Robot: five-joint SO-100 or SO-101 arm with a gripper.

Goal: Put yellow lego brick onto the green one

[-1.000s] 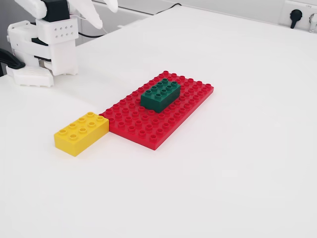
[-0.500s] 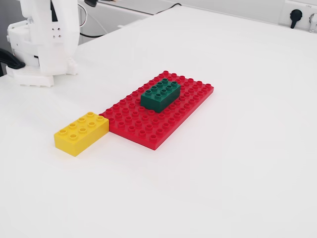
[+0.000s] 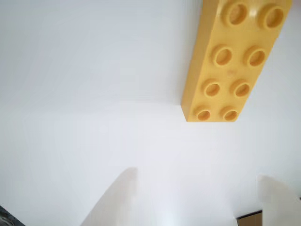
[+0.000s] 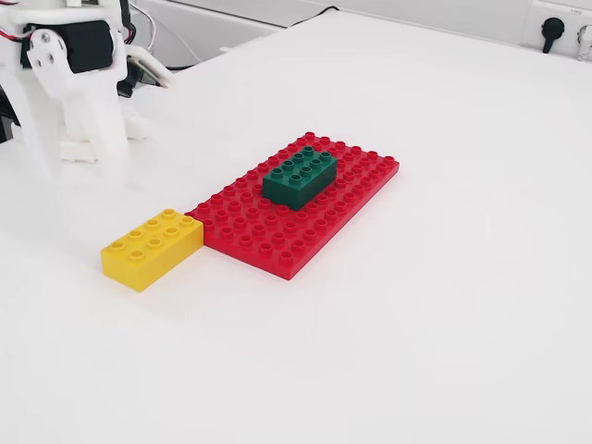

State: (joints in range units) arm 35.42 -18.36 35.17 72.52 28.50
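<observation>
The yellow lego brick [image 4: 153,248] lies flat on the white table, touching the left end of a red studded baseplate [image 4: 268,239]. The green one [image 4: 299,176] sits studs up on that baseplate, toward its far side. My white gripper [image 4: 79,171] hangs motion-blurred behind and to the left of the yellow brick, clear of it. In the wrist view the yellow brick [image 3: 233,61] fills the upper right, and the gripper [image 3: 196,175] stands open at the bottom edge with only bare table between its two fingers.
The arm's white base [image 4: 65,139] and cables [image 4: 231,28] occupy the far left corner. A wall socket [image 4: 553,32] sits at the far right edge. White tabletop surrounds the baseplate on the near and right sides.
The arm has unfolded from its tucked pose and swung down toward the table, bringing the gripper low behind the yellow brick. Neither brick has moved.
</observation>
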